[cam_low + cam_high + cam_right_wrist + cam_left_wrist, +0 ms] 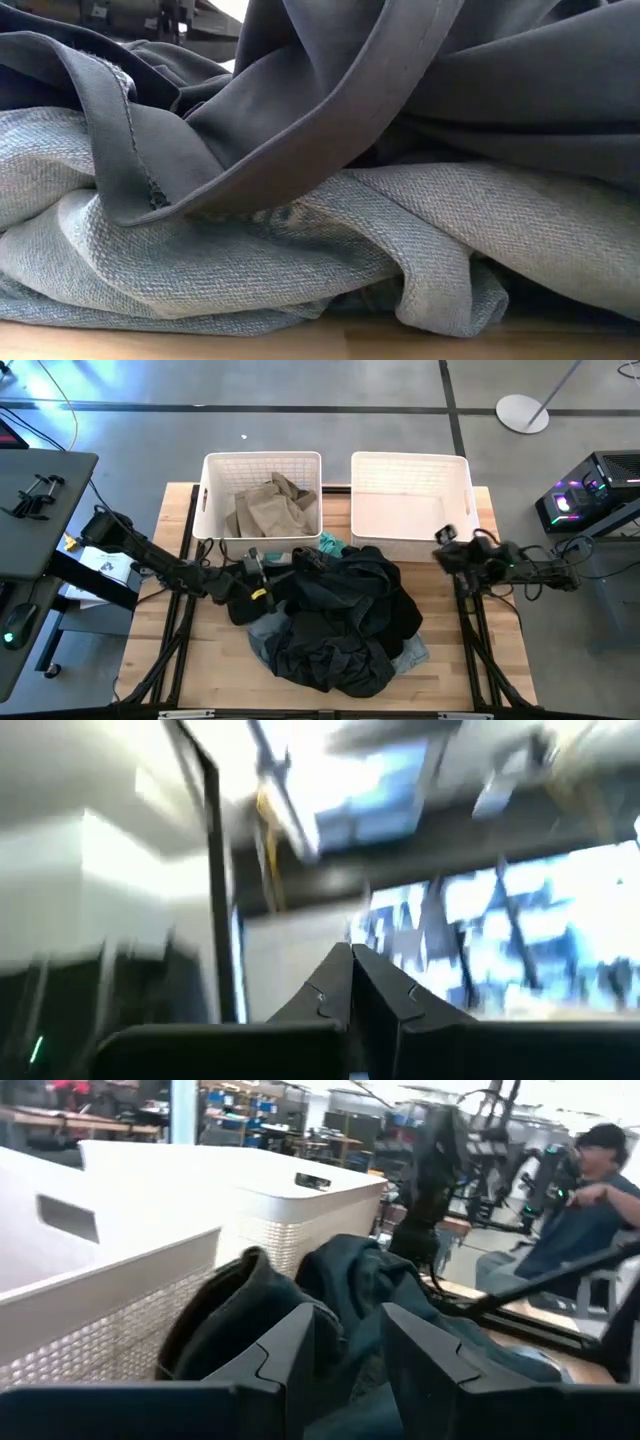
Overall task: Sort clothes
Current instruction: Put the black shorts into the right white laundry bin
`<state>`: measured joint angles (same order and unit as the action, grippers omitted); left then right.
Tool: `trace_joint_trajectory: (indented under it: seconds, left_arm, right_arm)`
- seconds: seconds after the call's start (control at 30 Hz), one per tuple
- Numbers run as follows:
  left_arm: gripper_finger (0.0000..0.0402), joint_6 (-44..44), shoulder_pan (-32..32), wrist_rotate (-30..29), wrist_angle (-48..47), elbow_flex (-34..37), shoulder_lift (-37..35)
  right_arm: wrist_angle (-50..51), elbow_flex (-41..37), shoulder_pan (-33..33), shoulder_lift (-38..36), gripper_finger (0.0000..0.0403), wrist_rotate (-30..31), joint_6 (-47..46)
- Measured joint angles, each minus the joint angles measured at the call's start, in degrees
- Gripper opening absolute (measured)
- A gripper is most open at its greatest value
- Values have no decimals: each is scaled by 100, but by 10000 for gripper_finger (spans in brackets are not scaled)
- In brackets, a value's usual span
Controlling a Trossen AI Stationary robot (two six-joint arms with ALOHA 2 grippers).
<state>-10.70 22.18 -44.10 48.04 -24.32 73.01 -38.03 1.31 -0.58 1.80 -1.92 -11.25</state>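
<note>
A wooden table [150, 610] carries two white slatted baskets side by side along its far edge. The left basket [212, 510] holds a crumpled tan khaki garment [272, 508]; the right basket [460, 510] shows only its pale floor. Directly in front of the baskets lies a heap of clothes: a large black garment [350, 615] on top, light blue-grey denim [265, 632] emerging at its near left and near right edges, and a scrap of teal green fabric [330, 544] at the far edge, just beside the baskets. In the low view, dark folds [420, 90] drape over the denim [250, 260], which rests on the tabletop. The left gripper [250, 565] is raised at the heap's far left corner, just in front of the left basket; in its wrist view its fingers [290, 1355] stand partly apart with dark cloth [345, 1295] bunched between and ahead of them, though a firm grip cannot be confirmed. The right gripper [446, 540] hangs beside the right basket's near right corner, its fingers [330, 990] pressed together on nothing.
</note>
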Motion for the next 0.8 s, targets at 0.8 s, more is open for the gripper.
trace_joint_trajectory:
  seconds: [0.8]
  left_arm:
    - [107,-104,41,-36,14,-4,2]
  right_arm:
    - [514,2055,-1560,4856,1,-15,979]
